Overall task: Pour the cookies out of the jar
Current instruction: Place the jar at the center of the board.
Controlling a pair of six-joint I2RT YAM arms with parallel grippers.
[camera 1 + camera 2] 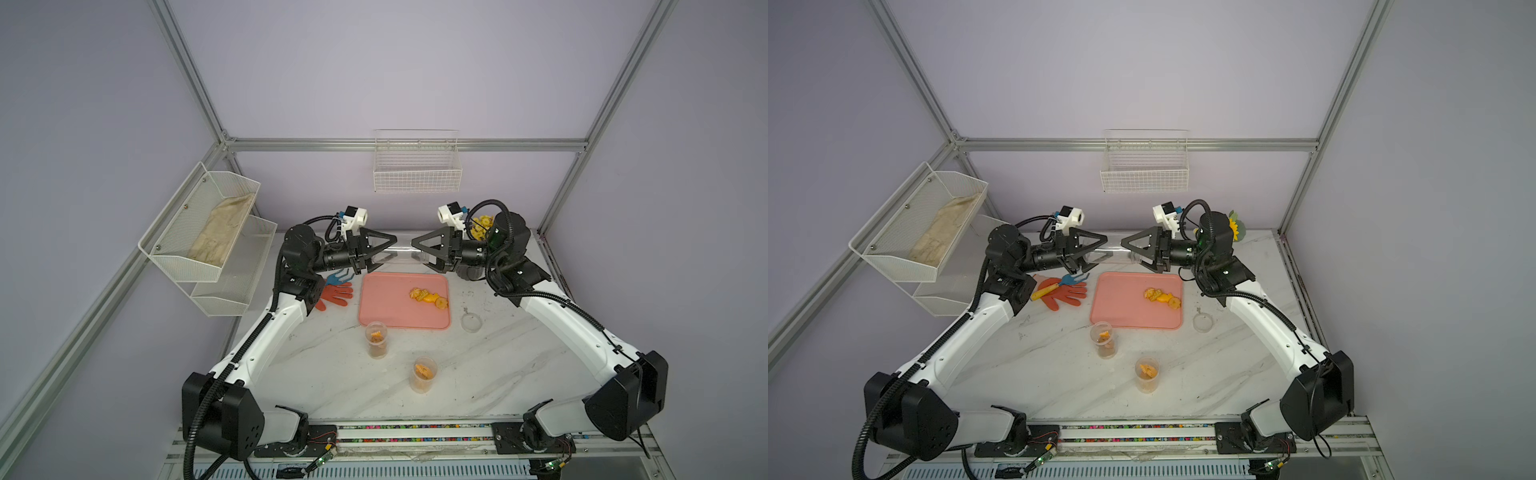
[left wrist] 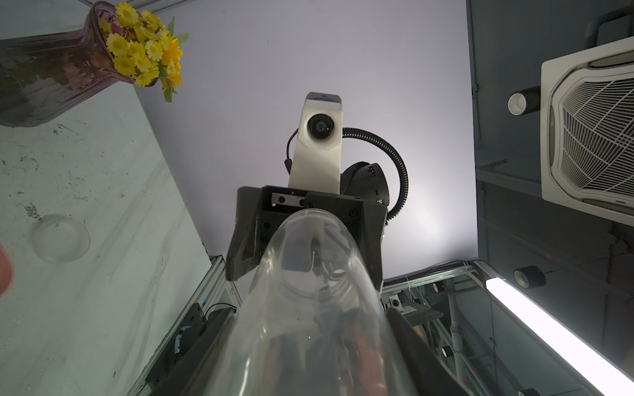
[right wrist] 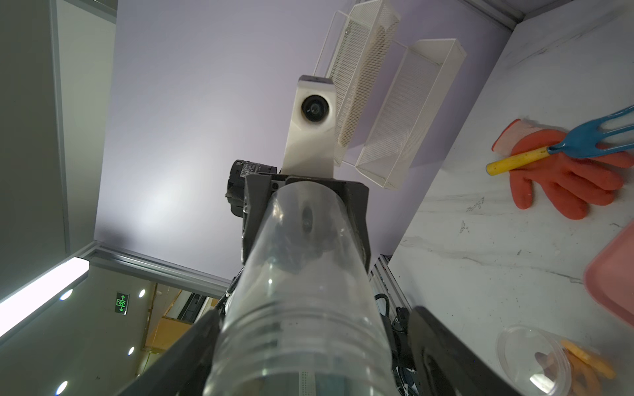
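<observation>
A white marbled table (image 1: 324, 374) stands inside pale lilac walls, with a wire basket (image 1: 417, 174) at upper centre and mesh shelves (image 1: 199, 232) at left. The cookies (image 1: 428, 297) lie heaped on the pink tray (image 1: 382, 309), mid-frame. Above its far edge the left gripper (image 1: 380, 253) clamps the clear, empty jar (image 1: 404, 253) sideways. The right gripper (image 1: 420, 254) stands wide around its mouth.

Jar (image 1: 401, 252): clear plastic, glossy, smooth. Tray (image 1: 382, 299): pink plastic, matt. Tabletop (image 1: 332, 374): white marble-look, smooth, scuffed. Wall basket (image 1: 417, 174): white-coated wire. Glove (image 1: 338, 293): orange, rubbery, matt.
</observation>
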